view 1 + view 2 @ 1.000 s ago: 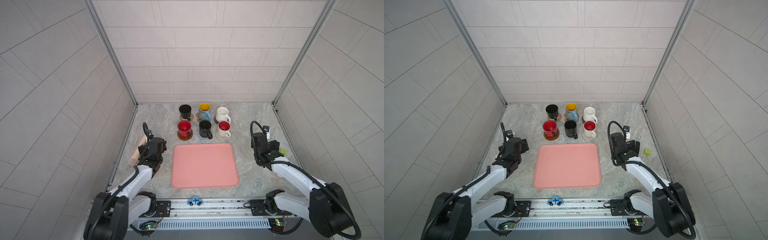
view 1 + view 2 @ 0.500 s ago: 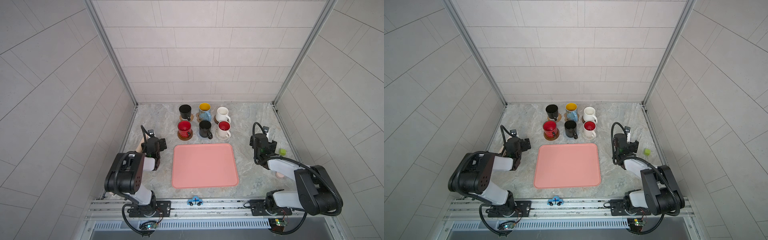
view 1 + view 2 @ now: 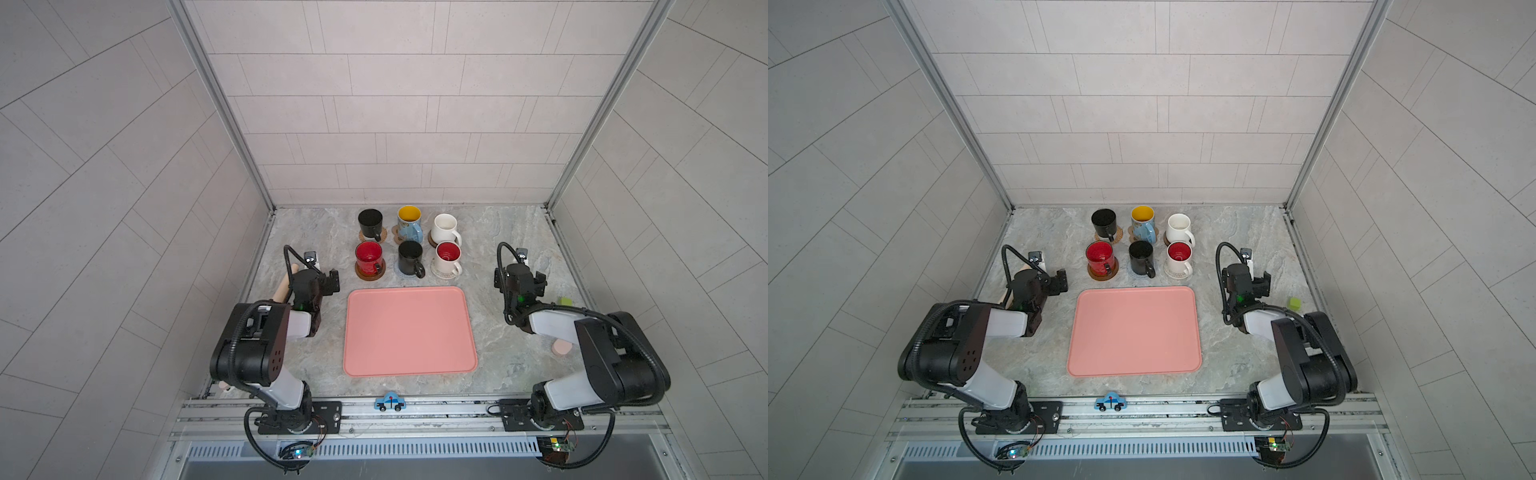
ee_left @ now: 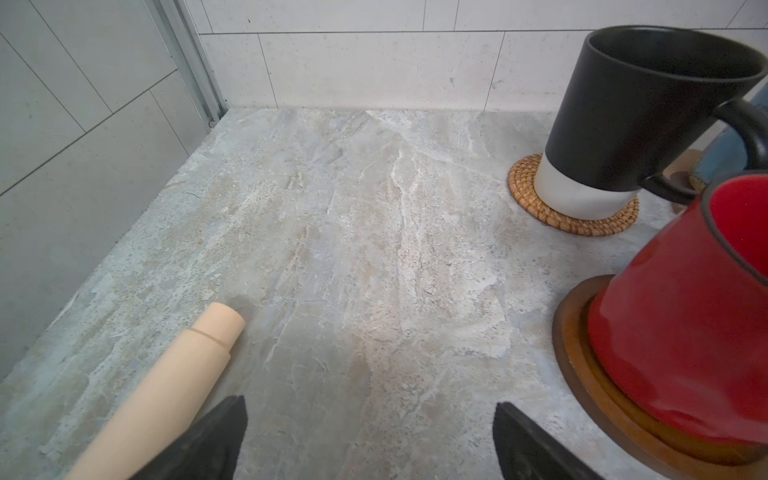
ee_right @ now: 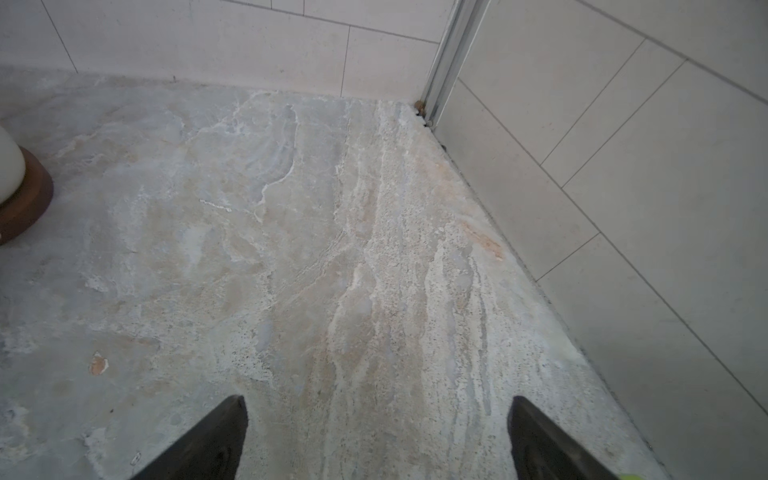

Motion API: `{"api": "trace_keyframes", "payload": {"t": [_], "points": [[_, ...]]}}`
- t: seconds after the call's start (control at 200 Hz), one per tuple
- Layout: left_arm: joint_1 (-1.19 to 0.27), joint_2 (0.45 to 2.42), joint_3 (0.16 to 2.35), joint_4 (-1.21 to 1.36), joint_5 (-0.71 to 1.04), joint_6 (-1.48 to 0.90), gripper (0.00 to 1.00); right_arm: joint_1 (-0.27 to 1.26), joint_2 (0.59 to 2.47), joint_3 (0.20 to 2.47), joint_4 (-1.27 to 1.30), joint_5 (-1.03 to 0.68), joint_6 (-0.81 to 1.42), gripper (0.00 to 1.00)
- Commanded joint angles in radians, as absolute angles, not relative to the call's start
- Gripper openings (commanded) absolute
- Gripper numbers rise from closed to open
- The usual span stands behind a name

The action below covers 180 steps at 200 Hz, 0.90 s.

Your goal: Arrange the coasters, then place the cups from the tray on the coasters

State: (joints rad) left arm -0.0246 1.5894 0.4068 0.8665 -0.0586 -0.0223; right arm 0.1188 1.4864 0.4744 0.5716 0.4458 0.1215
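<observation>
Desk: Tiled booth (image 3: 395,124), marbled worktop (image 3: 291,361): what lies nearest?

Photographer: The salmon-pink tray (image 3: 409,332), flat at centre. Either side, the left jaws and right jaws stand spread wide above the stone, gripping nothing.

Desk: And beyond the tray?

Photographer: Two rows of three, each upright on one of the coasters (image 3: 365,277): red cup (image 3: 368,257), black cup (image 3: 409,255), red-lined white cup (image 3: 447,253); behind them, second black cup (image 3: 370,220) on the woven coaster (image 4: 577,226), blue cup (image 3: 411,232), cream-white cup (image 3: 444,226).

- Left arm (image 3: 253,345): folded up since a second ago, elbow raised above its base.
- Right arm (image 3: 602,357): likewise folded, elbow raised.
- Pink puck (image 3: 562,348): now uncovered beside it.
</observation>
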Motion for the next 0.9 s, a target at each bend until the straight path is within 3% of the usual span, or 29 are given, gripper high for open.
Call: {"api": "trace_keyframes", "payload": {"t": [0.0, 0.065, 0.14, 0.2, 0.896], "points": [[-0.022, 1.595, 0.419, 0.885, -0.078, -0.015, 1.0, 0.079, 1.492, 0.446, 0.679, 0.366, 0.102, 1.0], [-0.023, 1.602, 0.419, 0.892, -0.079, -0.015, 1.0, 0.065, 1.541, 0.389, 0.856, 0.322, 0.074, 0.99], [-0.022, 1.605, 0.42, 0.896, -0.08, -0.015, 1.0, 0.064, 1.507, 0.438, 0.694, 0.327, 0.107, 1.0], [-0.022, 1.602, 0.419, 0.893, -0.08, -0.014, 1.0, 0.067, 1.529, 0.414, 0.779, 0.327, 0.082, 1.0], [-0.04, 1.589, 0.405, 0.913, -0.107, -0.004, 1.0, 0.07, 1.507, 0.42, 0.737, 0.334, 0.095, 1.0]]}}
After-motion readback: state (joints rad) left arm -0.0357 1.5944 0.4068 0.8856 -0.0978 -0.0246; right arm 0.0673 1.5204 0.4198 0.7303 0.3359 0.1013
